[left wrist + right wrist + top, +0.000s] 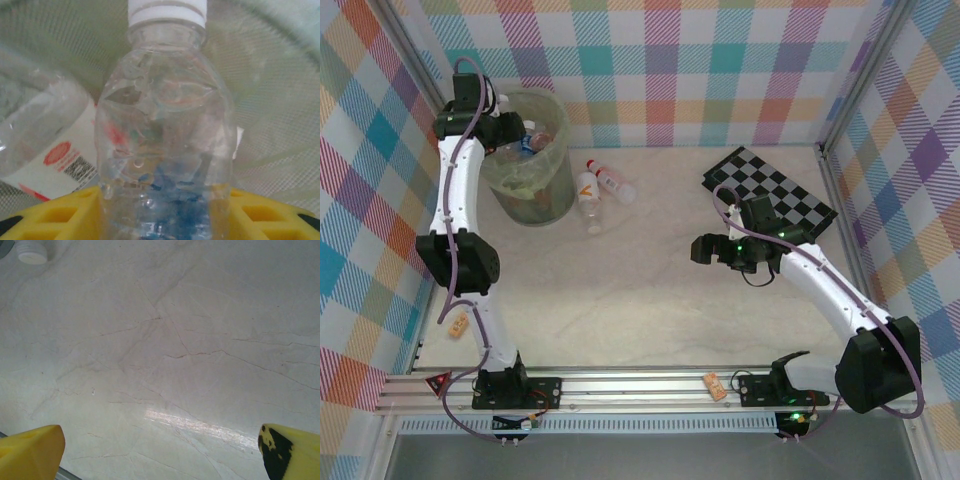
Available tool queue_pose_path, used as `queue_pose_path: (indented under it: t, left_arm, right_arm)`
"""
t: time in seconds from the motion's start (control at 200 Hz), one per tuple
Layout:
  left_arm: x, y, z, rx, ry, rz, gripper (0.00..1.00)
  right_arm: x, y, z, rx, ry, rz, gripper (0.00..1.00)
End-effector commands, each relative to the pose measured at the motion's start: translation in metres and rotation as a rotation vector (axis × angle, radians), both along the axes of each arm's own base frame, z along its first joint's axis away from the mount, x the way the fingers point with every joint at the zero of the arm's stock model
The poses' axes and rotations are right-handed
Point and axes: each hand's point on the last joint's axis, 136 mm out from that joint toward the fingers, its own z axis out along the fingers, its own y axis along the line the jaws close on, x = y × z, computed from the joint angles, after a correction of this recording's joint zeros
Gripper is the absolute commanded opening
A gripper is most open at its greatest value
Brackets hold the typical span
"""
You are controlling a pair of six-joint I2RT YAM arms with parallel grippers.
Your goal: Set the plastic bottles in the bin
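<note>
My left claw (165,212) is pinched on a clear bottle (165,115), white cap pointing up toward the back wall, over the bin (280,95), so letting go should drop it right in. The leftover bottles (603,188) lie just right of the bin, nearer this arm than my right claw (704,250), which is spread wide over the pale marbled table (640,320). Plaid walls (720,60) all round.

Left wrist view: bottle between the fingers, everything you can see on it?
The clear bottle is thin see-through plastic, dented and crumpled, with a white ribbed cap at its far end and no label showing. Blue and reddish shapes show through it. Its lower body sits between the left gripper's yellow fingers, which appear to press both sides. It is inside the pale green bin, next to a labelled bottle lying there.
</note>
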Motion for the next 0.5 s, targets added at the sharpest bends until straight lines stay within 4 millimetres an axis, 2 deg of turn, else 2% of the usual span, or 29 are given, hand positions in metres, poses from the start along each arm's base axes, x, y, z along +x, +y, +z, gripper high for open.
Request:
queue_pose_path:
  t: [0.0, 0.17, 0.27, 0.37, 0.495]
  left_arm:
    - [-0.012, 0.007, -0.01, 0.028, 0.065, -0.007, 0.55]
    - [-0.016, 0.012, -0.031, 0.05, 0.138, -0.003, 0.62]
    - [-0.017, 0.009, -0.035, 0.041, 0.152, -0.017, 0.66]
    - [-0.019, 0.003, -0.024, 0.016, 0.122, -0.041, 0.72]
    - [-0.028, -0.001, 0.005, 0.017, 0.059, -0.059, 0.8]
  right_arm:
    - [-0.002, -0.001, -0.006, -0.02, 0.014, 0.015, 0.99]
    - [-0.001, -0.001, -0.006, -0.017, 0.013, 0.014, 0.99]
    - [-0.002, -0.001, -0.007, -0.016, 0.014, 0.014, 0.99]
    - [-0.002, -0.001, -0.008, -0.017, 0.017, 0.015, 0.99]
    - [-0.001, 0.001, -0.006, -0.009, 0.014, 0.015, 0.99]
